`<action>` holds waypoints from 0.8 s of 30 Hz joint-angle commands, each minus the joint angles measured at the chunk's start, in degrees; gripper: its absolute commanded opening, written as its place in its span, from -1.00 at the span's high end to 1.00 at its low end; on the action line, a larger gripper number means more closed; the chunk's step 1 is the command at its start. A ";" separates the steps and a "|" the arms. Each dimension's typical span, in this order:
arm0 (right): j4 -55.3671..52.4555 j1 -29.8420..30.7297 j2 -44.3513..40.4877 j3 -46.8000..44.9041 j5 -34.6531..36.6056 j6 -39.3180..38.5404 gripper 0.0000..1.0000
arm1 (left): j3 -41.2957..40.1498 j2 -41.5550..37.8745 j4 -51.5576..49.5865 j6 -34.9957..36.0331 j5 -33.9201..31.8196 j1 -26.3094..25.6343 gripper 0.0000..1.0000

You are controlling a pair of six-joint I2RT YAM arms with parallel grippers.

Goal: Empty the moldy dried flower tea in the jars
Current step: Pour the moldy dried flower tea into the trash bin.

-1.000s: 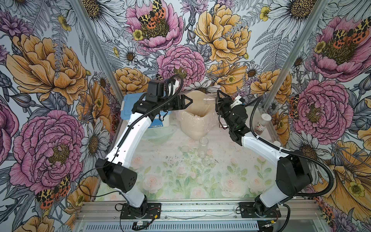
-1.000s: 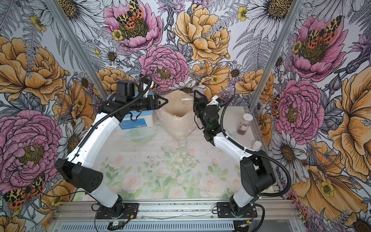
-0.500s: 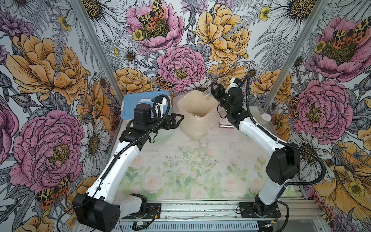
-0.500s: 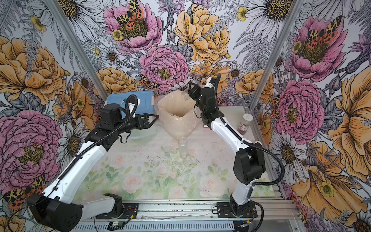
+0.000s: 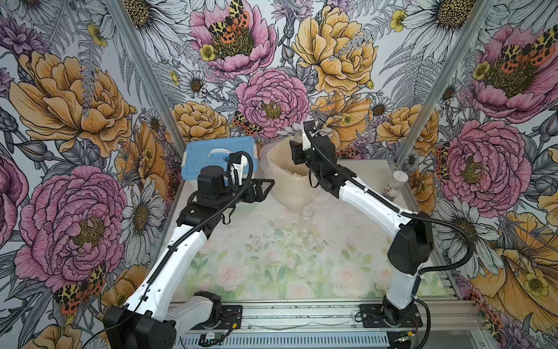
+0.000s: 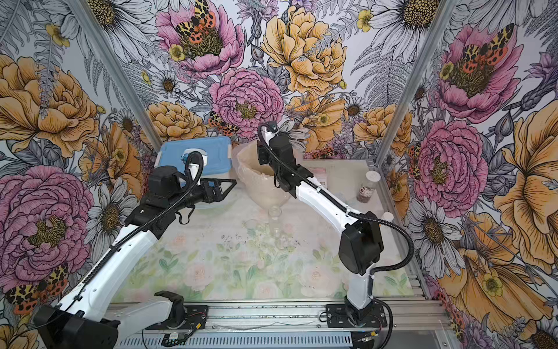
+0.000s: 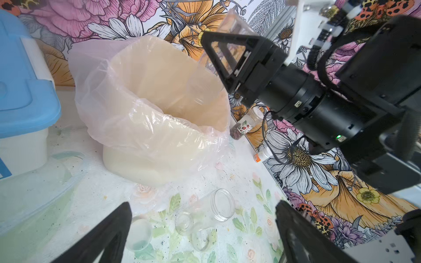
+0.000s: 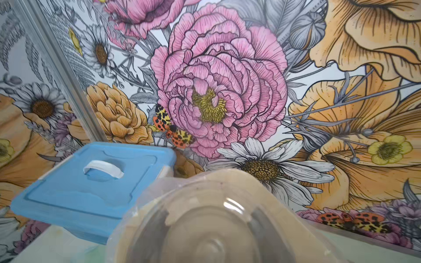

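The only print on a task thing is on the labelled jar (image 7: 245, 124), which stands at the far right of the counter (image 5: 302, 272) close to the wall. Its white label shows red blooms and green leaves, and no words can be read. It has a white lid, and dark reddish dried flower tea (image 7: 234, 134) shows below the label. Nearer along that wall sits a small white-capped bottle (image 7: 262, 156) with an orange label, its writing too small to read. A flat thing with a pink strip (image 6: 319, 171) lies on the far counter behind the right arm, and its print is also unreadable.

The right fingers (image 7: 206, 38) are clamped on a clear jar (image 7: 232, 25), held over the open mouth of the bin (image 7: 148, 164). The bin is cream, lined with a thin plastic bag (image 7: 102, 75), and stands at the far middle. I cannot tell whether this jar holds tea. The left fingers (image 5: 268, 182) stand wide apart and hold nothing, just left of the bin. Behind them, at the far left, is a white box with a blue lid (image 5: 217, 152).

Just near of the bin, an empty jar (image 7: 222, 207), a smaller jar (image 7: 184, 222) and a loose clear lid (image 7: 139, 234) cluster together.

The counter is printed with pale roses and green leaves and speckled with dark crumbs (image 5: 265, 238). Wallpaper (image 5: 271, 99) of big pink and orange blooms, daisies and spotted moths covers the walls between aluminium posts. A metal rail (image 5: 302, 308) at the near edge carries both arm bases.
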 commanded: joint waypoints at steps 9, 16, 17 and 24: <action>-1.10 -2.62 -0.73 3.57 -3.84 6.41 0.44 | -1.26 -1.38 1.71 1.04 -1.52 0.52 -0.97; -3.51 -0.67 0.62 4.13 4.14 -1.85 0.50 | -2.11 -1.98 2.14 0.92 -1.84 0.50 -0.97; -3.42 -2.56 -0.37 3.37 0.73 4.81 0.52 | -2.26 -2.00 2.25 0.92 -1.92 0.50 -0.97; -5.58 1.73 1.37 6.57 4.61 -6.07 0.56 | -3.00 -2.32 4.14 -0.13 -2.43 0.57 -0.97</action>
